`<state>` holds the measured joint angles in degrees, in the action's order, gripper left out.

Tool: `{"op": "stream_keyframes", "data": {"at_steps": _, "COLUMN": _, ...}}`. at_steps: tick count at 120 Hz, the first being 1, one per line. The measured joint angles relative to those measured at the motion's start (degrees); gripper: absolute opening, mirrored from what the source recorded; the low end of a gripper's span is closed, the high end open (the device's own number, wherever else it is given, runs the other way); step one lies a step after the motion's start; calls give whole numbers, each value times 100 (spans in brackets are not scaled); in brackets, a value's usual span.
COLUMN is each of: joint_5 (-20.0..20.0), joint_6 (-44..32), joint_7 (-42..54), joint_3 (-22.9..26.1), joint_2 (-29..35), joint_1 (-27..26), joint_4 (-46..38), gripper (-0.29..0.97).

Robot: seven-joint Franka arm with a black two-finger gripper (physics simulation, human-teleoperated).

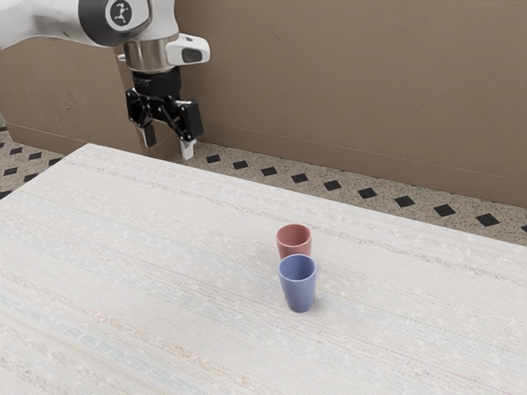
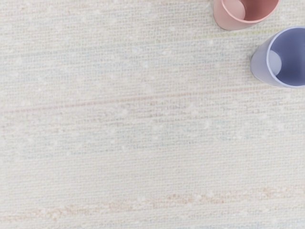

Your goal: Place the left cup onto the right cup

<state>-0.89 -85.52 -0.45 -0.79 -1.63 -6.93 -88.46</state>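
I log: table [image 1: 123,271], pale woven-cloth surface, matt, faintly speckled. Blue cup [image 1: 297,281], smooth, matt, plastic-looking. Pink cup [image 1: 294,240], just beside the blue cup, same smooth matt finish.

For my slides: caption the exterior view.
Open pincer hangs at upper left, apart from upright pink cup and blue cup on the table.

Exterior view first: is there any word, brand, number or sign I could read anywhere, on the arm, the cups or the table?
No words or numbers can be read anywhere.
On the arm: a small white emblem on a dark round cap, a symbol rather than letters.
The pink cup, the blue cup and the table: plain, no markings.
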Motion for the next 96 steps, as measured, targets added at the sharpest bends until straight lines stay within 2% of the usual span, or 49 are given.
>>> {"op": "stream_keyframes", "data": {"at_steps": 65, "joint_5": -47, "joint_6": -72, "joint_7": 46, "joint_3": 9, "joint_2": -85, "joint_1": -41, "joint_4": 0, "gripper": 68}}
{"op": "stream_keyframes", "data": {"at_steps": 96, "joint_5": -61, "joint_6": -220, "joint_7": 31, "joint_3": -2, "joint_2": -529, "joint_1": -24, "joint_4": 94, "gripper": 68}}
